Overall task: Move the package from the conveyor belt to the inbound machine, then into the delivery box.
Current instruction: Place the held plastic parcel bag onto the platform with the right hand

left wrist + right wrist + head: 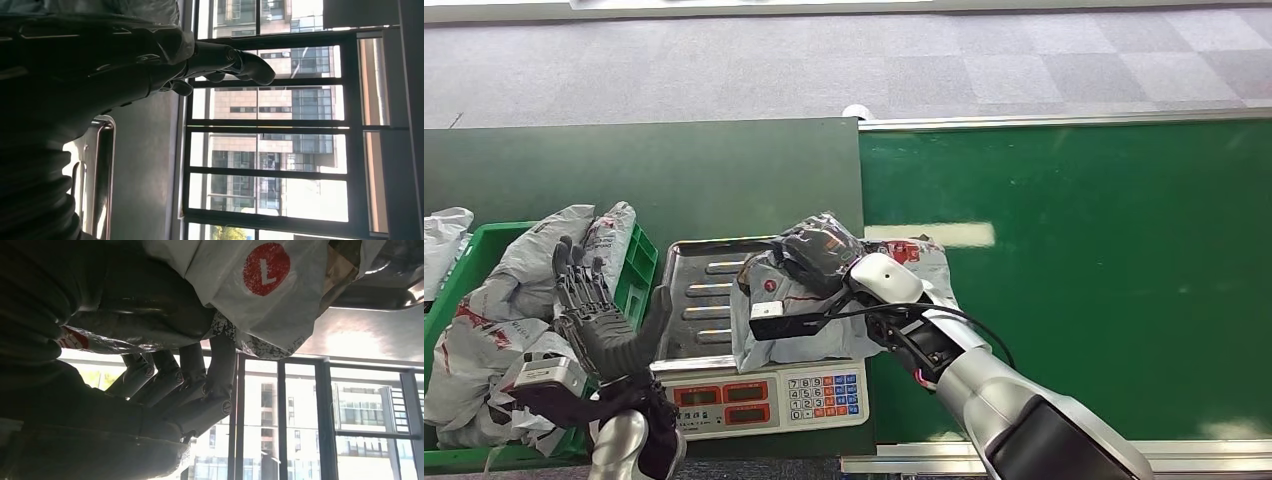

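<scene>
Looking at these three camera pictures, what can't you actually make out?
- Red displays on the white weighing scale: digits too small in the head view.
- Right hand: its fingers go under the grey plastic package in the head view.
- Green plastic crate: left side cut off by the left edge, inside covered by grey bags.

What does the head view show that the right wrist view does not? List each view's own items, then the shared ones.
Head view alone: the green plastic crate of grey bags, the green conveyor belt and the raised, empty left hand.

Right wrist view alone: tall dark-framed windows.

Both: the weighing scale's metal tray and the right hand gripping the grey plastic package with red round marks.
</scene>
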